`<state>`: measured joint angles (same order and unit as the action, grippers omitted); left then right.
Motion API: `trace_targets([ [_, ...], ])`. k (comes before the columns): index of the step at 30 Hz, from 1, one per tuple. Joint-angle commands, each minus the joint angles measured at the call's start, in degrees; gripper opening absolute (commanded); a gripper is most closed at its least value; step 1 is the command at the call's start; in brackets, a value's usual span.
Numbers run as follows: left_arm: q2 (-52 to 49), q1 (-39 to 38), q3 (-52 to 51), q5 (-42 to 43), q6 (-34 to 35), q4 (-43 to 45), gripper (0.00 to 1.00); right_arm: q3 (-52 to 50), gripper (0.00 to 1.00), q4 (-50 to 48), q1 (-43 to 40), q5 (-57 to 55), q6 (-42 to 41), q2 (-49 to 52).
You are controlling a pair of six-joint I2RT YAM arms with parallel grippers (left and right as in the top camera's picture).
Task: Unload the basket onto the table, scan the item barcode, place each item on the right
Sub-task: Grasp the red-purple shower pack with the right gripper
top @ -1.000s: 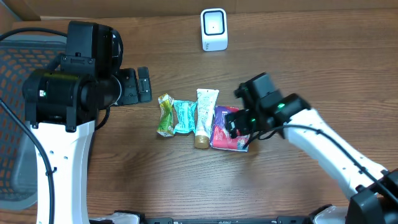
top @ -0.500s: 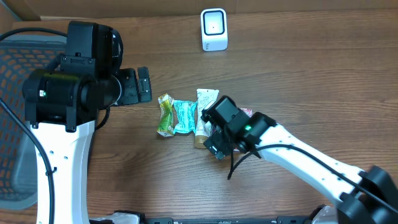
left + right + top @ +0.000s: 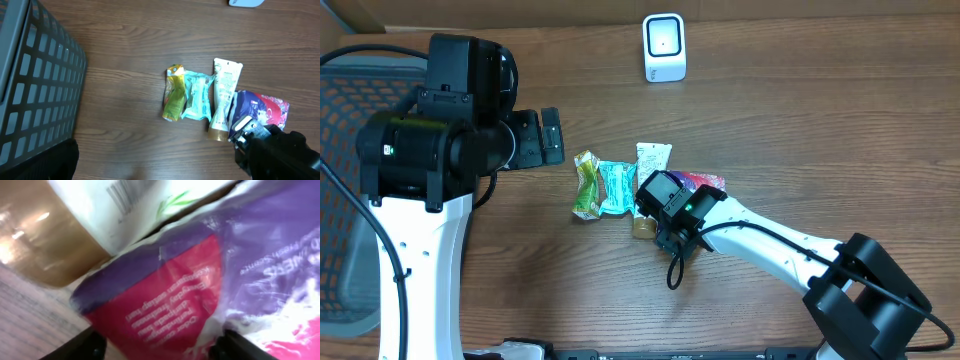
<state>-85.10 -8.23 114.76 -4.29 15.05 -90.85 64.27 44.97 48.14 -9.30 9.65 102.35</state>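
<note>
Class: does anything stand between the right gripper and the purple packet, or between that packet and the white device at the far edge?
Nothing visible. The right gripper sits directly over the purple packet; the white tube lies beside it, not between. Only bare table separates the packet from the white device.

purple pouch partly under right arm

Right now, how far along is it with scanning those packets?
Done: nothing visibly; no item is lifted off the wooden table. In hand: the right tool is down over the purple-and-red plastic pouch, fingers either side, grip unclear. Left: lift it and show its barcode to the white box-shaped scanner.
</note>
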Motion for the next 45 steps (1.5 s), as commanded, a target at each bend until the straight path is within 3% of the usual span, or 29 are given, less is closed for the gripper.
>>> trace_targets([
  [1, 0.1, 0.0, 0.1, -0.1, 0.8, 0.1, 0.99, -0.2, 0.52, -1.1, 0.4, -1.4, -1.3, 1.0],
  [3, 0.1, 0.0, 0.1, -0.1, 0.8, 0.1, 1.00, -0.2, 0.45, -0.9, 0.4, -1.1, -1.3, 1.0],
  [5, 0.1, 0.0, 0.1, -0.1, 0.8, 0.1, 1.00, -0.2, 0.21, -0.7, 0.4, -1.1, -1.3, 1.0],
  [6, 0.1, 0.0, 0.1, -0.1, 0.8, 0.0, 1.00, -0.2, 0.04, -0.7, 0.4, -1.1, -1.3, 1.0],
  [15, 0.1, 0.0, 0.1, -0.1, 0.8, 0.1, 0.99, 11.5, 0.04, 9.9, -0.5, 3.2, -6.4, -1.9],
  [19, 0.1, 0.0, 0.1, -0.1, 0.8, 0.1, 1.00, 19.6, 0.04, 15.5, -3.9, 16.9, -6.4, -5.5],
  [22, 0.1, 0.0, 0.1, -0.1, 0.8, 0.1, 1.00, 20.9, 0.04, 15.0, -9.0, 33.5, -6.5, -8.0],
  [26, 0.1, 0.0, 0.1, -0.1, 0.8, 0.1, 1.00, 20.7, 0.04, 16.2, -19.5, 60.2, -6.9, -8.0],
  [29, 0.1, 0.0, 0.1, -0.1, 0.8, 0.0, 1.00, 19.6, 0.04, 17.6, -27.0, 72.2, -7.2, -7.9],
  [32, 0.1, 0.0, 0.1, -0.1, 0.8, 0.1, 1.00, 17.3, 0.04, 17.2, -32.7, 76.8, -12.5, -7.9],
  [36, 0.1, 0.0, 0.1, -0.1, 0.8, 0.1, 1.00, 12.6, 0.03, 14.9, -36.9, 85.4, -13.2, -7.9],
  [45, 0.1, 0.0, 0.1, -0.1, 0.8, 0.0, 1.00, 0.6, 0.04, 0.7, -38.5, 86.2, -18.9, -7.5],
])
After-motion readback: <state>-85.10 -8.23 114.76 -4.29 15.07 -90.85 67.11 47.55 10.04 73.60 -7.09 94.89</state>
